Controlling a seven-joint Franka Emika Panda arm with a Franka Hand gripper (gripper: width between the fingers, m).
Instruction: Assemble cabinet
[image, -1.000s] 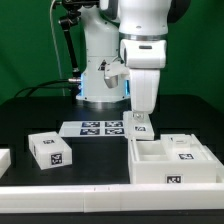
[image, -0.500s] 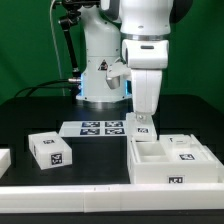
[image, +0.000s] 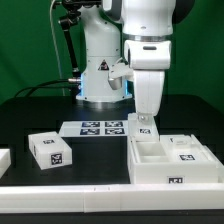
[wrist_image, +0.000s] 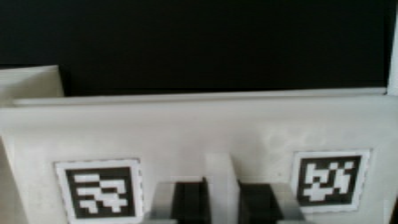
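In the exterior view my gripper (image: 143, 120) hangs straight down over the far corner of the cabinet (image: 165, 172), a large open white plastic box sitting on the black table (image: 30, 115) at about four o'clock in the frame. My fingertips are closed on a small white tagged piece (image: 143, 129) at that corner. A small white block with a square marker (image: 186, 152) rests inside the box. At eight o'clock from my gripper, well apart, lies a loose white marker-bearing block (image: 50, 149), and the flat white marker board (image: 98, 128) lies at nine o'clock, near the cabinet. A white scrap (image: 3, 158) shows at the frame's nine o'clock edge. In the wrist view a white panel (wrist_image: 196, 125) with two black-and-white markers (wrist_image: 98, 188) fills the lower part of the picture, and it blocks whatever is behind it. My dark fingers (wrist_image: 185, 205) stand close together with a pale strip between them. They are pinching it.
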